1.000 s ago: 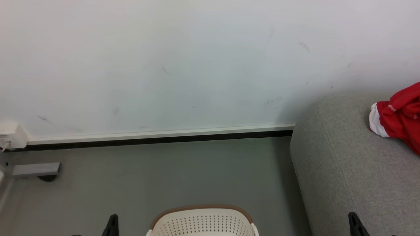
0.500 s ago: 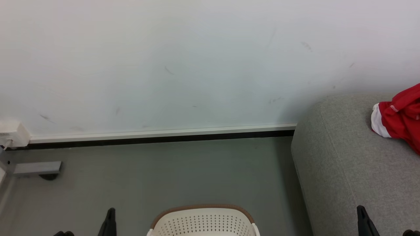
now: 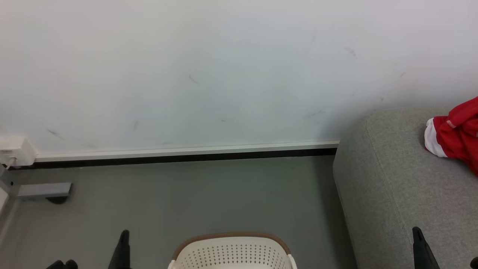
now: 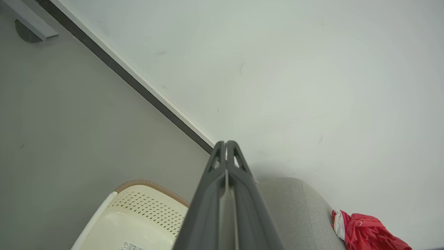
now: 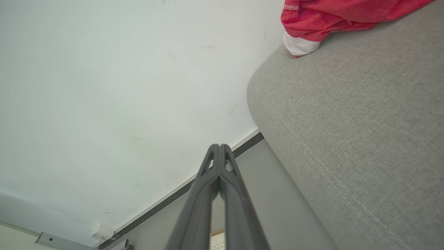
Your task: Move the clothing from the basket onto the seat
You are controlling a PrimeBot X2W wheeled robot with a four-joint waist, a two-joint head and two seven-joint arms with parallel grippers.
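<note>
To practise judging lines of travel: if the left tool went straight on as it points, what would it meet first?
Most likely the white wall, just above the skirting; the basket and the seat lie off the left tool's line. Depth is unclear.

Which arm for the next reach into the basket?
Left, likely. The left gripper, shut and empty, hangs close beside the basket; the right gripper, also shut, is farther off by the sofa. The basket's inside is mostly hidden.
</note>
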